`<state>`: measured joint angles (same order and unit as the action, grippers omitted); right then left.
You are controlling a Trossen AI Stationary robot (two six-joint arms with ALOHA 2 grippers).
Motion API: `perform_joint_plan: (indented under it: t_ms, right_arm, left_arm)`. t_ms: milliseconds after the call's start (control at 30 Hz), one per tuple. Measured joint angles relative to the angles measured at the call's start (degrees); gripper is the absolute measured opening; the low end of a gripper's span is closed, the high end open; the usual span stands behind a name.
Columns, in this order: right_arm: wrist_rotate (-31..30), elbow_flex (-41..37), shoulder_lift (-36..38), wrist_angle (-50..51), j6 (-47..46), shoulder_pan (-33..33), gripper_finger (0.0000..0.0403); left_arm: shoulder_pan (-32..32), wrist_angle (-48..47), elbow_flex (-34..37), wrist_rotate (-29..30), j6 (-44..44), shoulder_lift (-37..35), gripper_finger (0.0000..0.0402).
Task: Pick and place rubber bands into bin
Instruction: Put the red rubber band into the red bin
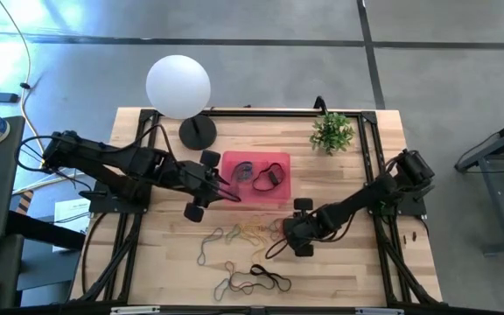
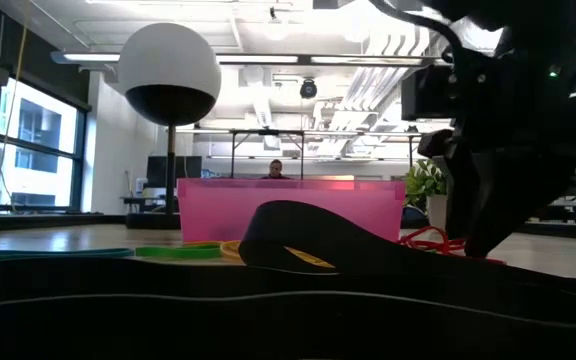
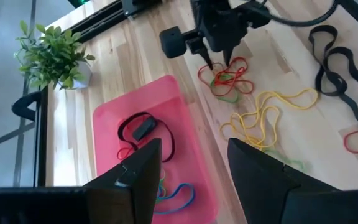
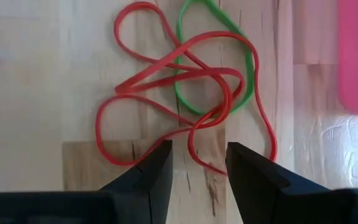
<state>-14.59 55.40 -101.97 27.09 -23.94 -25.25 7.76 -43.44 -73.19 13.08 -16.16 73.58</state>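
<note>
A: At the table's middle, the low view is partly blocked: a dark band close to the lens hides much of the tabletop, but the near wall of the pink bin [image 2: 290, 208] shows.

B: And the bands already in the bin [image 1: 256, 178]?

A: From above, a black loop and a bluish one, small and hard to make out. The left wrist view cuts the blue one off behind a finger.

B: Which way does the bin run?

A: Its long side runs across the table, left to right.

B: The right gripper [image 4: 197, 163]?

A: Jaws spread, low over a tangle of red rubber bands [image 4: 179, 93] and one green band [image 4: 244, 68], lying just past the fingertips, one red strand running between them.

B: The left gripper [image 3: 194, 171]?

A: Jaws spread, empty, above the bin's left edge. Yellow bands [image 3: 266, 112] lie on the wood beside the bin.
</note>
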Motion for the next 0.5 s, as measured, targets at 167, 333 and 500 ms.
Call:
perform_joint_plan:
  t_ms: [167,333,500]
  right_arm:
    - [0.12,0.0,-0.4,0.07,0.22,1.67,0.0139]
    - [3.56,0.0,-0.4,-0.12,2.71,3.35,0.0123]
    - [6.41,0.04,-0.38,-0.26,3.9,4.24,0.0082]
  left_arm:
    - [0.23,0.0,0.0,0.43,0.03,0.0,0.0172]
    - [0.18,0.07,0.0,0.59,0.2,0.0,0.0172]
    - [0.23,0.07,0.0,0.57,0.61,0.0,0.0172]
